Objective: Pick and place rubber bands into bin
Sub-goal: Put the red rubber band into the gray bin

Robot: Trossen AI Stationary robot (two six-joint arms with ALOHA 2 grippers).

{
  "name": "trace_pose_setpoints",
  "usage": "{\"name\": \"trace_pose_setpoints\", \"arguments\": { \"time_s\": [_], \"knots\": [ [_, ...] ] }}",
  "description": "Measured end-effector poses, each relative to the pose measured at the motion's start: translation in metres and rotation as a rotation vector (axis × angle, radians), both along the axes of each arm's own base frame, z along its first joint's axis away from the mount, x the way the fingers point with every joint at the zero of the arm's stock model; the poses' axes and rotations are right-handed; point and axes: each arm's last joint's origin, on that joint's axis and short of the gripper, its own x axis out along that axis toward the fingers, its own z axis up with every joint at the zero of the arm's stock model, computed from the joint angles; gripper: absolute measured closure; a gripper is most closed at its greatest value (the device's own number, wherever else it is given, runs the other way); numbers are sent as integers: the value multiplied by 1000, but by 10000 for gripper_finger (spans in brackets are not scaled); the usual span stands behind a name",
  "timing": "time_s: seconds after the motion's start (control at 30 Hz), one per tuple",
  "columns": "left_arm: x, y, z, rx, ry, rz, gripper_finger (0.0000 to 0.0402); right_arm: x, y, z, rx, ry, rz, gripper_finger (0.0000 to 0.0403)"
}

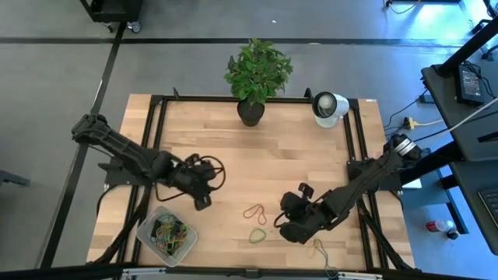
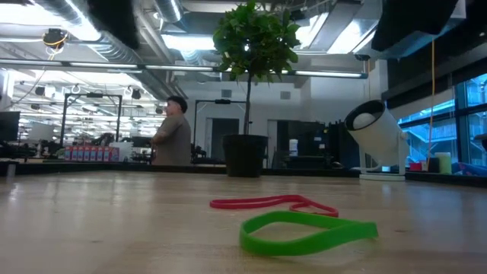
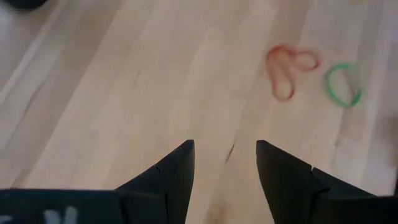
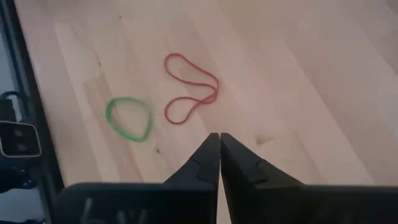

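Observation:
Two rubber bands lie flat on the wooden table, a red one [image 1: 255, 211] [image 4: 189, 87] and a green one [image 1: 257, 234] [image 4: 129, 117]. They also show in the low view, the red band [image 2: 274, 202] behind the green band [image 2: 308, 230]. A tan band [image 1: 319, 247] lies near the front edge. The bin [image 1: 145, 231] stands at the front left with several bands in it. My left gripper [image 1: 204, 202] [image 3: 225, 152] hovers open just right of the bin, with nothing between its fingers. My right gripper [image 1: 282, 225] [image 4: 219, 140] hovers shut, right of the two bands.
A potted plant [image 1: 253, 78] and a white round device [image 1: 328, 107] stand at the table's far edge. A black metal frame [image 1: 156, 124] runs along the table's sides. In the low view a person [image 2: 173, 135] stands in the room behind.

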Motion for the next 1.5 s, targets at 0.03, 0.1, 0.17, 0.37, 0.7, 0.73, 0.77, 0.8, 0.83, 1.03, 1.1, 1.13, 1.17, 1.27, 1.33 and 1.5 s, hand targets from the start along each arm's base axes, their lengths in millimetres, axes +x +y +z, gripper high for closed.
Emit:
{"name": "trace_pose_setpoints", "arguments": {
  "time_s": [0.03, 0.1, 0.17, 0.37, 0.7, 0.73, 0.77, 0.8, 0.83, 1.03, 1.1, 1.13, 1.17, 1.27, 1.33, 1.5],
  "knots": [
    [5, 4, -3, 0, -22, -16, 235, 1, 1, -2, -1, 3, -3, 383],
    [11, 11, -8, 6, -38, -39, 235, 4, 2, -8, -14, 22, -6, 377],
    [14, 17, -10, 11, -35, -38, 235, 5, 4, -13, -20, 32, -7, 372],
    [13, 22, -16, 20, -18, -24, 235, 9, 6, -24, -21, 51, -33, 366],
    [15, 20, -23, -15, -40, 18, 235, 14, 9, -35, -41, 71, -25, 369],
    [15, 20, -23, -18, -41, 23, 235, 14, 8, -35, -42, 71, -26, 369],
    [15, 20, -23, -18, -41, 24, 235, 15, 8, -35, -45, 64, -30, 369],
    [15, 20, -23, -19, -41, 24, 235, 16, 7, -35, -46, 55, -35, 369],
    [15, 20, -23, -20, -42, 26, 235, 16, 7, -35, -45, 53, -39, 368],
    [15, 20, -23, -30, -49, 41, 235, 21, 4, -34, -26, 25, -53, 339],
    [15, 20, -23, -30, -50, 42, 235, 23, 4, -33, -18, 14, -57, 322],
    [15, 20, -23, -30, -50, 42, 235, 23, 4, -33, -18, 14, -57, 313],
    [15, 20, -23, -31, -50, 42, 235, 23, 4, -33, -17, 13, -57, 305],
    [15, 20, -23, -39, -52, 55, 235, 24, 4, -35, -20, 14, -57, 286],
    [15, 20, -23, -41, -52, 58, 235, 26, 5, -40, -38, 27, -44, 278],
    [16, 20, -22, -45, -56, 56, 235, 38, 14, -61, -88, 25, 61, 274]
  ]
}}
